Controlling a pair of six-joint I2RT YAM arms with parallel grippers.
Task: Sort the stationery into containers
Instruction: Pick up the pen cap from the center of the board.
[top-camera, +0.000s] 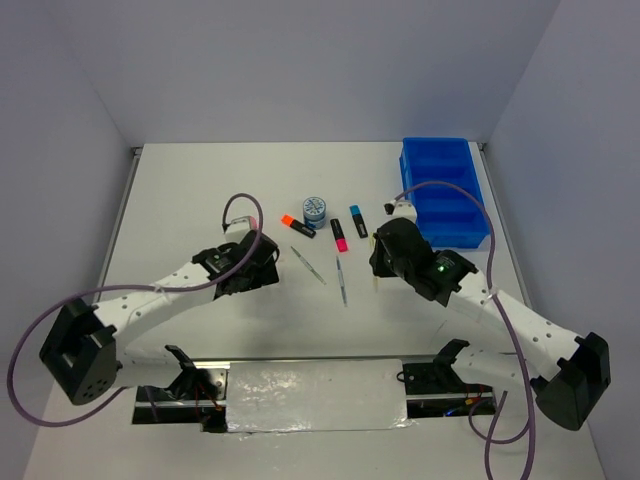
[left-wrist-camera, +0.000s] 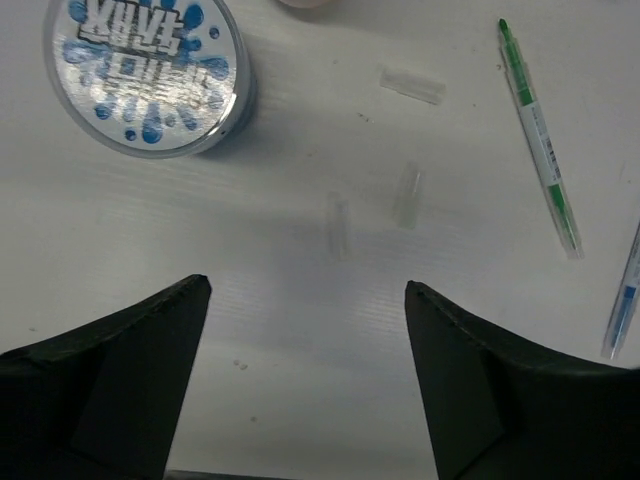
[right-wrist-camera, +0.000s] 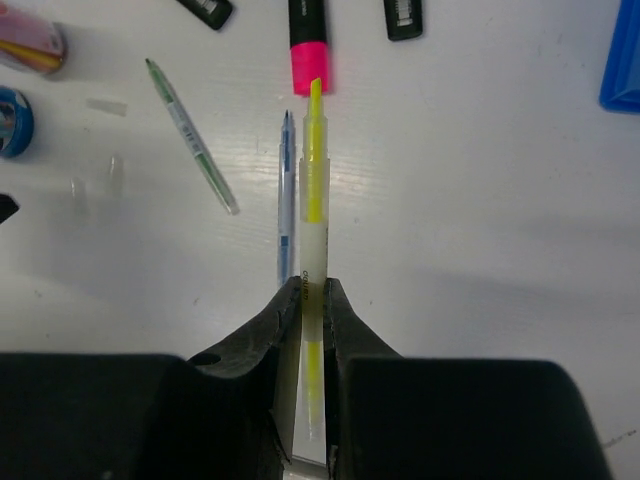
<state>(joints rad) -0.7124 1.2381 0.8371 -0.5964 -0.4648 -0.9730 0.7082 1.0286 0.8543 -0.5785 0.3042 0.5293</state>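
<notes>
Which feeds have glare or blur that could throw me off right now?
Top external: strong glare on the glossy panel between the arm bases; light is even elsewhere. Left wrist: the shiny lid of the tub shimmers, and the clear plastic pieces nearly vanish against white. Right wrist: yellow pen sharp, right end effector dark and featureless.

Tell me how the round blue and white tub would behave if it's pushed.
The tub stands flat, low and wide, so it would probably slide rather than tip. Its round wall might slip sideways off a push. Its glossy top looks slick to grip.
</notes>
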